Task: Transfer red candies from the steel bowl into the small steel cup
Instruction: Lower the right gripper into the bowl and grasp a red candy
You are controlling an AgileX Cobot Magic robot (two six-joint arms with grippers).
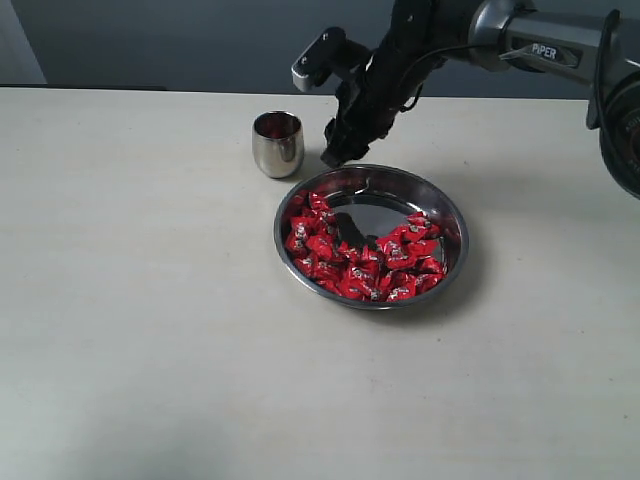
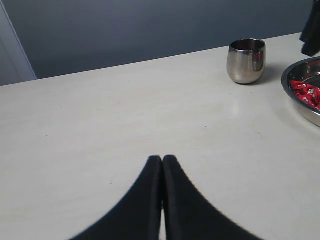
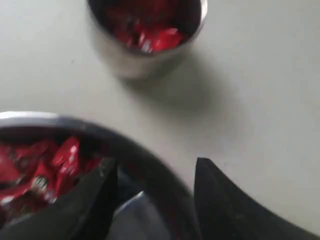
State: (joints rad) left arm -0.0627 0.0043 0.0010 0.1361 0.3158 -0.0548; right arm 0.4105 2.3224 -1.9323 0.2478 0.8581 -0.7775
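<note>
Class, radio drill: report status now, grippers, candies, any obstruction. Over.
Left gripper shut, idle. Right gripper open, empty, above steel bowl's rim near small steel cup. Red candies in both. Nothing blocking.

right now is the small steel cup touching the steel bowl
Apart. The left wrist view shows a strip of bare table between the small steel cup and the steel bowl; the right wrist view shows that gap too.

The right arm (image 1: 545,38) reaches in from beyond the far right of the steel bowl (image 1: 392,192), its wrist angled steeply down. The right gripper (image 1: 333,152) hangs just over the bowl's far rim, jaws spread wide and empty. The left gripper (image 2: 162,161) sits high, well apart from the bowl, its fingers pressed together on nothing.
</note>
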